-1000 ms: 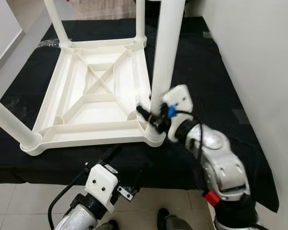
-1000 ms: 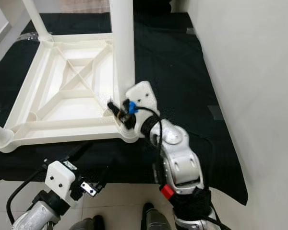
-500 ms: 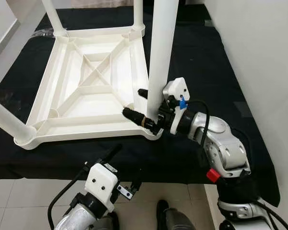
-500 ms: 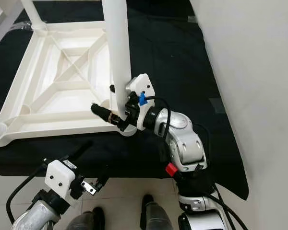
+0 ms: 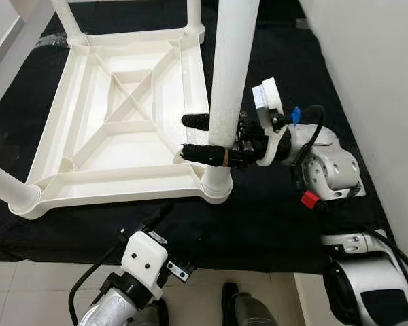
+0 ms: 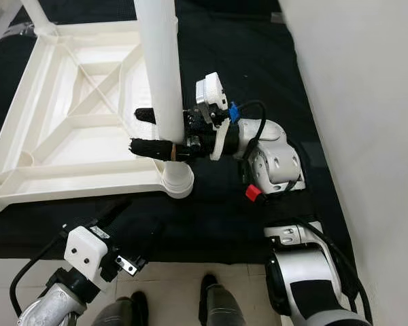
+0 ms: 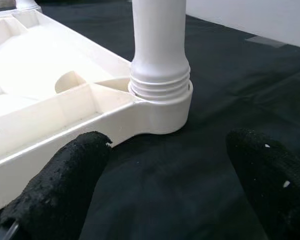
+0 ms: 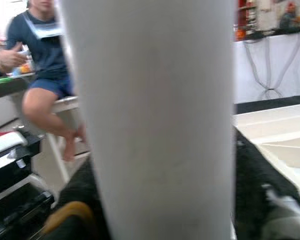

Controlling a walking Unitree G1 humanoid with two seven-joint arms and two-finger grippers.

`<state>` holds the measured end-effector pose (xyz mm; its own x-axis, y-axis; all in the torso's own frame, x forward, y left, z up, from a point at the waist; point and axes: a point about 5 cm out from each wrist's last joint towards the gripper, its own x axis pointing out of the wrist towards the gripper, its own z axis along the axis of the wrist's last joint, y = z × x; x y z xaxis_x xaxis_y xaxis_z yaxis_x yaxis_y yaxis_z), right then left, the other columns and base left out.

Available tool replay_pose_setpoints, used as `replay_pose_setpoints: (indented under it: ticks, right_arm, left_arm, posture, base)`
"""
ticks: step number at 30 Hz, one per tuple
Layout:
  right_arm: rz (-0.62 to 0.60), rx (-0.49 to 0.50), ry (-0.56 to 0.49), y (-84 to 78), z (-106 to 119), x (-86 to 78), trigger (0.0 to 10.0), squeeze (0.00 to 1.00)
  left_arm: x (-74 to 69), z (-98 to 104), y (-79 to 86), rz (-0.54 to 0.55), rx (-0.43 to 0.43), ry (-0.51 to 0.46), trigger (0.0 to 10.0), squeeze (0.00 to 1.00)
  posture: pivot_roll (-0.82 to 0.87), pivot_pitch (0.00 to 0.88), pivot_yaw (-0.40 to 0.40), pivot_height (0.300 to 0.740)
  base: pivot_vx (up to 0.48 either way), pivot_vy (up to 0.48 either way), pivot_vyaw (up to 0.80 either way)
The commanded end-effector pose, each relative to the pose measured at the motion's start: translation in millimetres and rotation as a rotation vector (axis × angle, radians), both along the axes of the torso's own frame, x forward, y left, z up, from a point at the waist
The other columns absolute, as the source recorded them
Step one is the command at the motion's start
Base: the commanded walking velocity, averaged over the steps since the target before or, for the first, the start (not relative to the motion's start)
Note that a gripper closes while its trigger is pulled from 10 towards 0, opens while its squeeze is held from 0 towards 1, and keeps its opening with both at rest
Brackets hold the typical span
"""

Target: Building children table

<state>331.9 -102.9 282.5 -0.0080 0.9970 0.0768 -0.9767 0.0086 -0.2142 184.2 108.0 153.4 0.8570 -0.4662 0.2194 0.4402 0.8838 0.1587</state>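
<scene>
Nearest you, at about 7 o'clock in the head views, your left hand (image 7: pixel 165 195) is held low over the near edge of the black cloth (image 5: pixel 285 224), its two black fingers (image 7: pixel 65 185) spread apart and holding nothing. Its wrist view looks along them at the corner socket (image 7: pixel 162 107) where the leg screws in, threads showing just above the collar.

Further in, near the centre, the white table top (image 5: pixel 132 129) lies upside down on the black cloth, ribs up. The near right leg (image 5: pixel 232 68) stands upright in its corner socket at about 4 o'clock of the top.

Your right hand (image 5: pixel 204 138) reaches in from 3 o'clock and has one finger on each side of that leg, low down, just above the socket; the fingers (image 5: pixel 204 155) look closed against it.

Beyond, more legs stand at the far corners (image 5: pixel 68 20) near 11 and 12 o'clock. In the right wrist view, a person (image 8: pixel 45 75) sits behind the leg.
</scene>
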Motion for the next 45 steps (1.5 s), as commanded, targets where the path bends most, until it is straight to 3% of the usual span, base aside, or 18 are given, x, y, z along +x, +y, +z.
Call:
replay_pose_setpoints:
  ticks: [1, 8, 11, 13, 14, 15, 16, 17, 19, 26, 27, 28, 29, 32, 34, 37, 44, 45]
  right_arm:
    - [0.026, -0.016, 0.003, -5.0, -2.9, 1.9, 0.0, 0.00]
    - [-0.001, -0.051, -0.014, -6.2, -9.7, 4.3, 0.0, 0.00]
    - [-0.327, -0.119, 0.036, 5.3, -44.6, 8.4, 0.0, 0.00]
    - [-0.817, -0.208, 0.095, -1.6, -76.3, 14.7, 0.0, 0.00]
    - [-0.817, -0.208, 0.095, -1.6, -76.3, 14.7, 0.0, 0.00]
    - [-1.097, -0.164, 0.090, -12.8, -79.9, 4.3, 0.0, 0.00]
    - [-1.097, -0.164, 0.090, -12.8, -79.9, 4.3, 0.0, 0.00]
    - [-1.136, -0.153, 0.128, -1.2, -88.7, -21.3, 0.0, 0.00]
    - [-1.027, -0.136, 0.190, 25.9, -96.5, -58.6, 0.0, 0.00]
    - [-0.940, -0.141, 0.191, 40.7, -101.0, -60.5, 0.0, 0.00]
    - [-0.975, -0.135, 0.160, 39.8, -95.5, -51.9, 4.8, 0.00]
    - [-1.000, -0.131, 0.139, 39.5, -91.3, -46.6, 4.8, 0.00]
    - [-1.013, -0.124, 0.124, 39.3, -87.3, -42.0, 10.0, 0.00]
    - [-1.035, -0.121, 0.121, 40.0, -84.6, -41.7, 10.0, 0.00]
    - [-1.006, -0.098, 0.102, 41.4, -76.6, -40.0, 10.0, 1.00]
    - [-0.972, -0.075, 0.085, 41.6, -70.2, -36.3, 10.0, 1.00]
    - [-0.685, 0.018, 0.005, 44.4, -41.6, -21.6, 10.0, 1.00]
    - [-0.604, 0.010, -0.014, 42.4, -35.7, -18.0, 10.0, 0.93]
  left_arm:
    - [-4.0, -3.8, -0.6, -0.002, 0.010, 0.027, 10.0, 0.00]
    - [-4.6, -3.5, -0.8, -0.002, 0.009, 0.028, 10.0, 0.00]
    - [-5.7, -3.6, -0.9, 0.001, 0.008, 0.029, 10.0, 0.00]
    - [-6.1, -3.7, 0.2, 0.005, 0.007, 0.030, 10.0, 0.00]
    - [-6.1, -3.7, 0.2, 0.005, 0.007, 0.030, 10.0, 0.00]
    - [-6.6, -3.9, 0.8, 0.005, 0.007, 0.031, 10.0, 0.00]
    - [-6.6, -3.9, 0.8, 0.005, 0.007, 0.031, 10.0, 0.00]
    - [-6.8, -4.0, 1.7, 0.006, 0.007, 0.032, 10.0, 0.00]
    - [-6.6, -4.3, 3.7, 0.006, 0.008, 0.034, 10.0, 0.00]
    - [-3.8, -5.8, 4.1, -0.009, 0.010, 0.041, 10.0, 0.00]
    - [-2.9, -6.2, 3.9, -0.010, 0.011, 0.041, 10.0, 0.00]
    - [-2.5, -6.4, 3.8, -0.009, 0.011, 0.041, 10.0, 0.00]
    - [-2.2, -6.3, 3.7, -0.004, 0.012, 0.038, 10.0, 0.00]
    - [-2.2, -6.2, 3.6, 0.000, 0.012, 0.036, 10.0, 0.00]
    - [-2.0, -5.5, 3.6, 0.012, 0.013, 0.031, 10.0, 0.00]
    - [-1.9, -5.3, 3.5, 0.015, 0.013, 0.029, 10.0, 0.00]
    - [-0.8, -4.9, 1.9, 0.013, 0.009, 0.026, 10.0, 0.00]
    - [-0.6, -4.8, 1.5, 0.011, 0.009, 0.026, 10.0, 0.00]
  posture:
    - [0.09, 0.310, -0.008, 0.740]
    - [0.09, 0.311, -0.007, 0.740]
    - [0.08, 0.316, -0.014, 0.740]
    - [0.06, 0.320, -0.017, 0.740]
    - [0.06, 0.320, -0.017, 0.740]
    - [0.05, 0.321, -0.023, 0.740]
    - [0.05, 0.321, -0.023, 0.740]
    - [0.06, 0.317, -0.018, 0.740]
    - [0.03, 0.320, 0.007, 0.740]
    - [0.04, 0.308, 0.011, 0.740]
    - [0.04, 0.301, 0.004, 0.740]
    - [0.04, 0.301, 0.004, 0.740]
    - [0.05, 0.301, -0.002, 0.740]
    - [0.05, 0.301, -0.002, 0.740]
    - [0.05, 0.302, -0.013, 0.740]
    - [0.05, 0.302, -0.015, 0.740]
    - [0.06, 0.302, -0.015, 0.740]
    - [0.06, 0.297, -0.016, 0.740]
  base:
    - [0.000, 0.000, 0.00]
    - [0.000, 0.000, 0.00]
    - [0.000, 0.000, 0.00]
    - [0.000, 0.000, 0.00]
    - [0.000, 0.000, 0.00]
    - [0.000, 0.000, 0.00]
    - [0.000, 0.000, 0.00]
    - [0.000, 0.000, 0.00]
    - [0.000, 0.000, 0.00]
    - [0.000, 0.000, 0.00]
    - [0.000, 0.000, 0.00]
    - [0.000, 0.000, 0.00]
    - [0.000, 0.000, 0.00]
    - [0.000, 0.000, 0.00]
    - [0.000, 0.000, 0.00]
    - [0.000, 0.000, 0.00]
    - [0.000, 0.000, 0.00]
    - [0.000, 0.000, 0.00]
